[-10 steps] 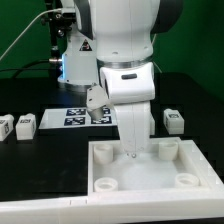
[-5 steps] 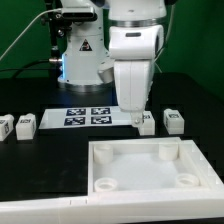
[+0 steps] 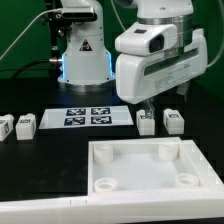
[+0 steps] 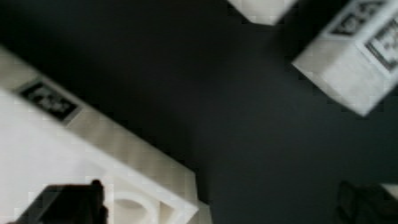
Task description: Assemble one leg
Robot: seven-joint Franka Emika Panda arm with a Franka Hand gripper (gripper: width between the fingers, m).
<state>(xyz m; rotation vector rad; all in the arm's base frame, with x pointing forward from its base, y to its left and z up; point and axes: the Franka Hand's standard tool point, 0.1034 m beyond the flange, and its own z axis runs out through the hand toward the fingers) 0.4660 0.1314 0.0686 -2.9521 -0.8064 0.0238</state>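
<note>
Several small white legs with tags lie on the black table: two at the exterior view's left (image 3: 5, 126) (image 3: 26, 124) and two at its right (image 3: 146, 122) (image 3: 173, 121). My gripper (image 3: 165, 100) hangs just above and behind the right pair, touching neither. In the wrist view the gripper (image 4: 222, 205) is open and empty, with one dark fingertip (image 4: 71, 205) at each lower corner. A blurred leg (image 4: 356, 55) and part of another (image 4: 267, 8) lie ahead.
The large white square tray-like piece (image 3: 100, 150) with round corner sockets lies in front; its corner (image 4: 134, 200) shows in the wrist view. The marker board (image 3: 88, 117) lies behind it, in front of the robot base (image 3: 82, 55).
The arm rose from the back edge of the tray-like piece, swung to the exterior view's right and turned. It now hangs over the right pair of legs.
</note>
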